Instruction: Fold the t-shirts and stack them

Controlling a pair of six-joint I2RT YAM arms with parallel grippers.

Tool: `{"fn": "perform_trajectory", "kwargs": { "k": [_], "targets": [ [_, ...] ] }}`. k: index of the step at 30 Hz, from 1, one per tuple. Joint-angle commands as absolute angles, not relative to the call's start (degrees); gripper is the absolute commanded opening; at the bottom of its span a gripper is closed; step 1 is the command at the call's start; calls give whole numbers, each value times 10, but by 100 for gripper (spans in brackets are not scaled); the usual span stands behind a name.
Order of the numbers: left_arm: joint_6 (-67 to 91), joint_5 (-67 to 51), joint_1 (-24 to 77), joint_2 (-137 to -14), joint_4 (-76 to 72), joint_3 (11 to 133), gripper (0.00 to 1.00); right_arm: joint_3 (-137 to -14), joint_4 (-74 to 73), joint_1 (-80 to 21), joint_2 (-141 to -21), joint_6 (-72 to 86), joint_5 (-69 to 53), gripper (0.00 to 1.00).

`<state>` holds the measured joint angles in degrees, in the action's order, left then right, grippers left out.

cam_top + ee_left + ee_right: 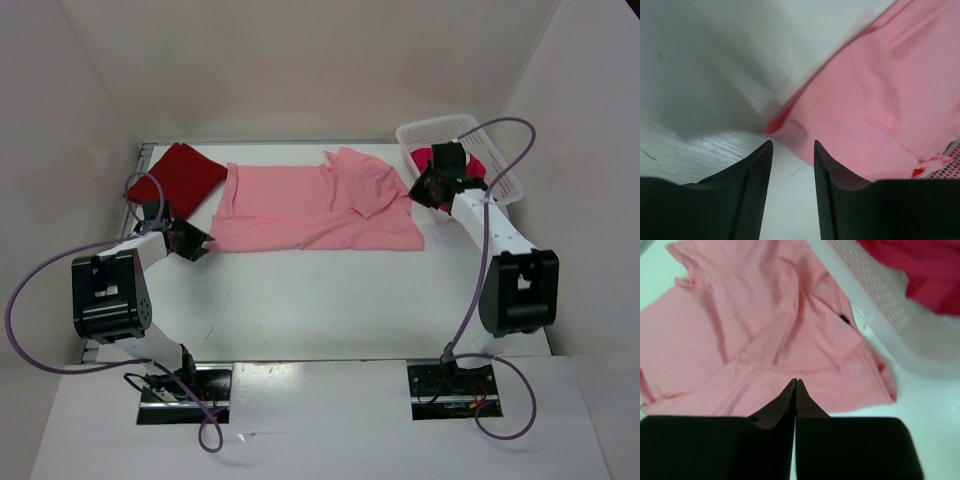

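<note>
From my station I see 3 t-shirts. The light pink t-shirt point(300, 210) lies spread across the middle of the bench point(330, 300), roughly flat on its left half. Its right half is rumpled, with a sleeve and loose folds lying over the body. The dark red t-shirt point(185, 175) sits folded at the far left corner of the bench, and its right edge is just beside the pink one's left edge. The magenta-crimson t-shirt point(920, 270) is bunched inside the white lattice basket point(432, 124) at the far right corner.

My left tool point(792, 145) is open: the wrist view shows its 2 fingers apart with only bare bench between them. It sits low by the near left corner of the pink t-shirt. That corner lies just ahead of the fingertips point(767, 150) and is not touching them.

My right tool point(796, 382) is closed, its 2 fingers pressed flat against each other, and I see no cloth pinched between them. It hangs over the right end of the pink t-shirt, close beside the basket's near wall. I cannot tell whether its tips touch the fabric.

Both arms reach in from the near edge, 1 at each end of the pink t-shirt.
</note>
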<state>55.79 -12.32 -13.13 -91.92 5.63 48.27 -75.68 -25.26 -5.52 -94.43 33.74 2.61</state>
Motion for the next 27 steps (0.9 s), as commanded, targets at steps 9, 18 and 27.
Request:
{"fn": "perform_trajectory", "kwargs": {
  "k": [9, 18, 27],
  "targets": [
    [558, -134, -140, -986, 29, 476, 47, -508, -188, -22, -880, 415, -11, 43],
    [558, -122, -140, -1005, 4, 482, 27, -488, -117, -22, -936, 476, 40, 48],
    [541, -103, -140, -1013, 35, 502, 1, -481, -113, -22, -934, 518, 58, 1]
  ]
}}
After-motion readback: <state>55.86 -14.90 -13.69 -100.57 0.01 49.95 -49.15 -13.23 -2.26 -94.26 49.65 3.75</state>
